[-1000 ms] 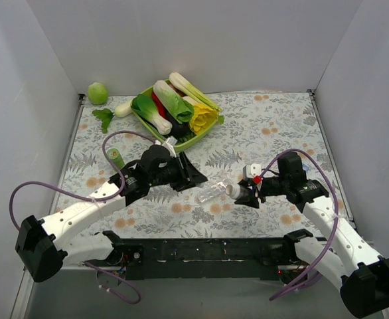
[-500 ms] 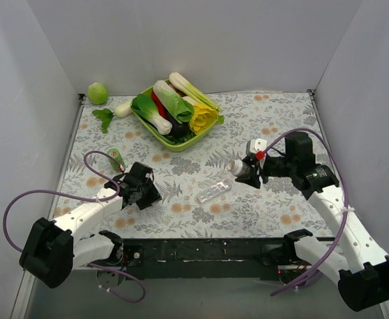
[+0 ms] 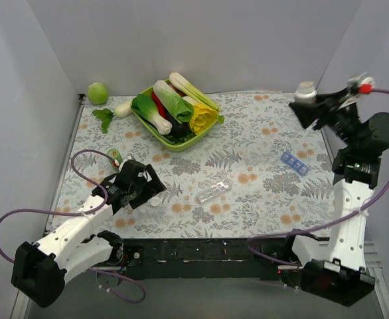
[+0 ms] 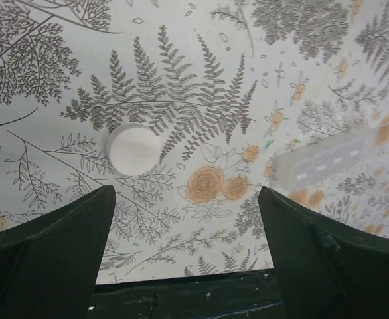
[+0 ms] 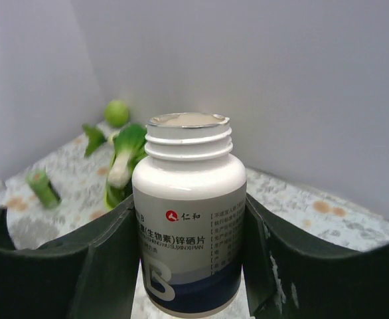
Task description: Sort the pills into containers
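A white pill bottle (image 5: 188,199) with its cap off stands upright in my right gripper (image 5: 191,212), whose jaws are shut on its sides. Seen from above, that gripper (image 3: 312,106) holds the bottle (image 3: 305,92) high at the far right. No loose pills show. The clear container strip (image 3: 214,189) lies mid-table and also shows as a pale strip (image 4: 334,159). The round white cap (image 4: 134,149) rests on the cloth just ahead of my left gripper (image 4: 186,199), which is open and empty. From above, the left gripper (image 3: 149,188) sits at the near left.
A green tray (image 3: 181,145) of vegetables stands at the back. A round green fruit (image 3: 97,92) lies in the far left corner. A small green bottle (image 3: 115,155) stands behind my left arm. A small blue compartment strip (image 3: 294,162) lies at the right.
The right arm has lifted the bottle up and away to the far right, uncovering the blue strip. The left gripper has drawn back to the near left, opened and let the white cap go.
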